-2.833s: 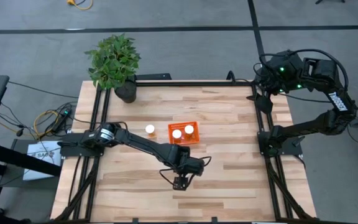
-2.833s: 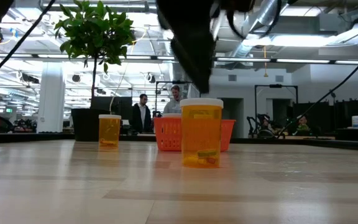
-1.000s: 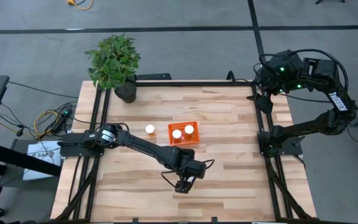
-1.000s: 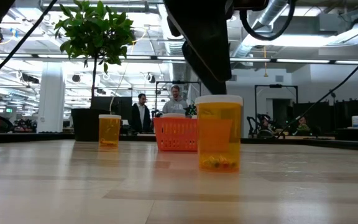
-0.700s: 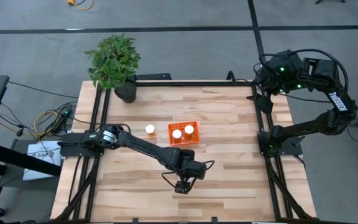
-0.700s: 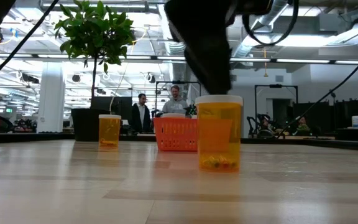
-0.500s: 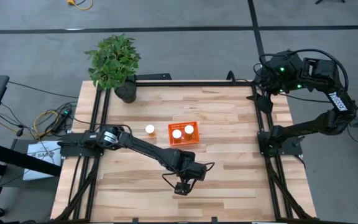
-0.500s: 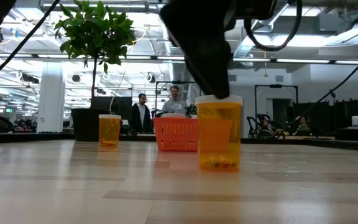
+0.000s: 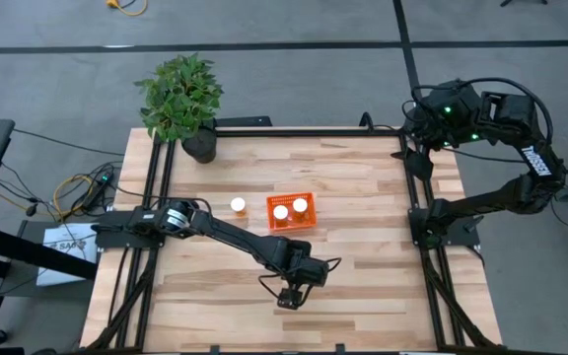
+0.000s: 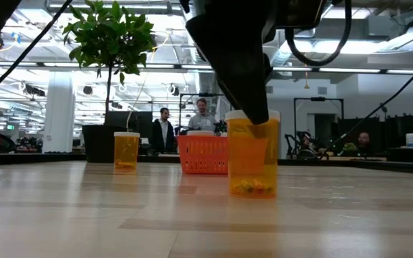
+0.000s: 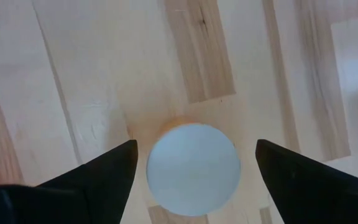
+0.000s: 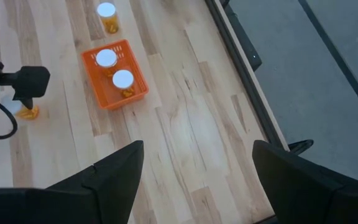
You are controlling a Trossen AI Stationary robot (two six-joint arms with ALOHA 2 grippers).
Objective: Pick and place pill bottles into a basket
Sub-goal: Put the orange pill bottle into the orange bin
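At the near centre of the surface (image 9: 363,286), the left claw (image 11: 194,165) hangs directly over an upright pill bottle (image 11: 193,169), its fingers (image 11: 101,177) apart on either side of the white cap. The basket (image 9: 292,211) sits farther back and holds two bottles (image 9: 290,208). A fourth bottle (image 9: 237,205) stands just left of the basket. The right claw (image 12: 197,180), fingers apart, waits at the far right, raised above the surface.
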